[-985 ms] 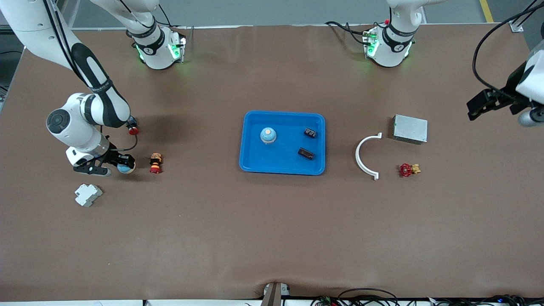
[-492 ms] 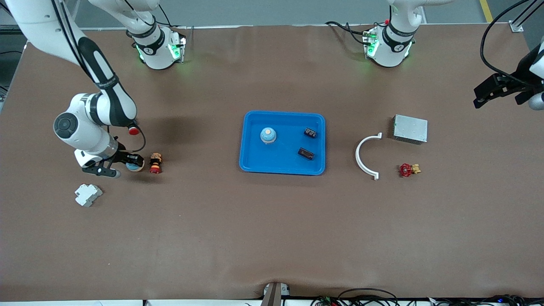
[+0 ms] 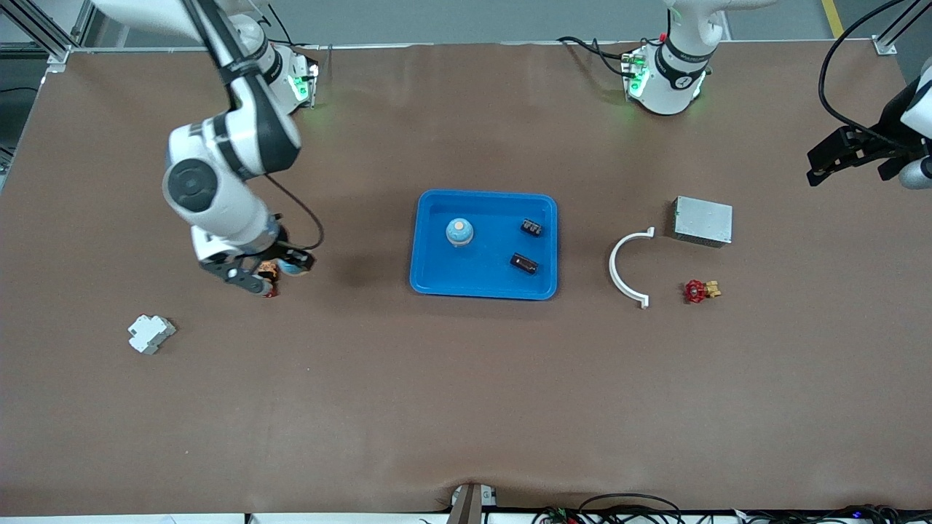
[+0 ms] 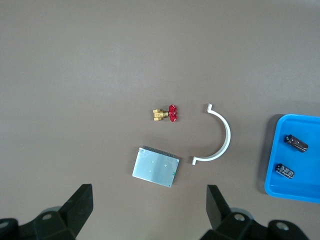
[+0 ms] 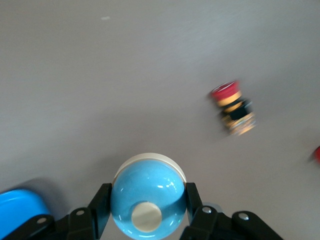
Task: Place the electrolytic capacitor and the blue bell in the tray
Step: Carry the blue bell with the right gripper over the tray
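Note:
The bright-blue tray point(image 3: 480, 275) lies mid-table and holds a blue bell point(image 3: 459, 231) and two dark electrolytic capacitors point(image 3: 531, 227) point(image 3: 523, 263). My right gripper point(image 3: 280, 271) is shut on a second blue bell point(image 3: 295, 268), held in the air over the table between a red push-button and the tray. In the right wrist view the fingers clamp this bell point(image 5: 147, 202) on both sides, and a tray corner point(image 5: 20, 202) shows. My left gripper point(image 3: 826, 164) is open and empty, up over the left arm's end of the table; it also shows in the left wrist view point(image 4: 150, 210).
A red push-button point(image 3: 268, 291) lies partly hidden under my right gripper and shows in the right wrist view point(image 5: 234, 107). A white block point(image 3: 151, 333) lies nearer the camera. A white curved clip point(image 3: 626, 269), a grey metal box point(image 3: 703, 220) and a red valve point(image 3: 697, 291) lie toward the left arm's end.
My right arm has lifted the blue bell off the table and carried it past the red push-button toward the tray. My left gripper has shifted only slightly.

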You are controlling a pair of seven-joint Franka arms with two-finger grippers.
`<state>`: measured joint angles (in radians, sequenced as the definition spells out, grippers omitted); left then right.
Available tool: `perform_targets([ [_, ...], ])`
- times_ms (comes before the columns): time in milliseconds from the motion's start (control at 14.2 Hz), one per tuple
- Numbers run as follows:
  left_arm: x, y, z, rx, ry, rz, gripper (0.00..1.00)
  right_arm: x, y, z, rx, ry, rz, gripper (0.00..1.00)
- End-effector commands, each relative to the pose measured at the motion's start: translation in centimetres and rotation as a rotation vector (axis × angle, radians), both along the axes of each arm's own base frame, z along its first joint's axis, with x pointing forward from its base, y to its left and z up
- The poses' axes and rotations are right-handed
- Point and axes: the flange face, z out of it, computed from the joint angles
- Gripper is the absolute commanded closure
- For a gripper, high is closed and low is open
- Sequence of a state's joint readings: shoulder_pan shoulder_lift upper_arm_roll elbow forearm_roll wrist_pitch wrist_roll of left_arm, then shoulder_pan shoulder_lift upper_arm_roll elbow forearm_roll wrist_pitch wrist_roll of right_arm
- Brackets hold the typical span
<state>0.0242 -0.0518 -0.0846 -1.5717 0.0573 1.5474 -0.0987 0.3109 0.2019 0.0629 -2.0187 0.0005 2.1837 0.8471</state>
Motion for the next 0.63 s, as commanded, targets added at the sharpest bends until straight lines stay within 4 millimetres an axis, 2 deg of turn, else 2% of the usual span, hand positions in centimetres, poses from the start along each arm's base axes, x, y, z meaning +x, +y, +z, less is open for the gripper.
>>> perform_targets([
  [0,0.0,0.1,0.1,-0.015,-0.014,-0.003,0.00,-0.2,5.5,1.9,0.021,-0.029,-0.103,1.00],
  [70,0.0,0.1,0.0,-0.015,-0.013,-0.003,0.00,-0.5,8.0,2.5,0.029,-0.041,-0.135,1.00],
  [141,0.0,0.1,0.0,-0.010,-0.013,-0.008,0.00,-0.9,10.8,2.3,0.033,-0.043,-0.167,1.00],
  [281,0.4,0.0,-0.4,-0.006,-0.013,-0.009,0.00,-1.6,14.7,1.4,0.028,-0.031,-0.225,1.00],
  [563,0.5,-0.2,-0.6,-0.006,-0.010,-0.014,0.00,-3.1,21.3,-2.5,0.003,-0.017,-0.352,1.00],
])
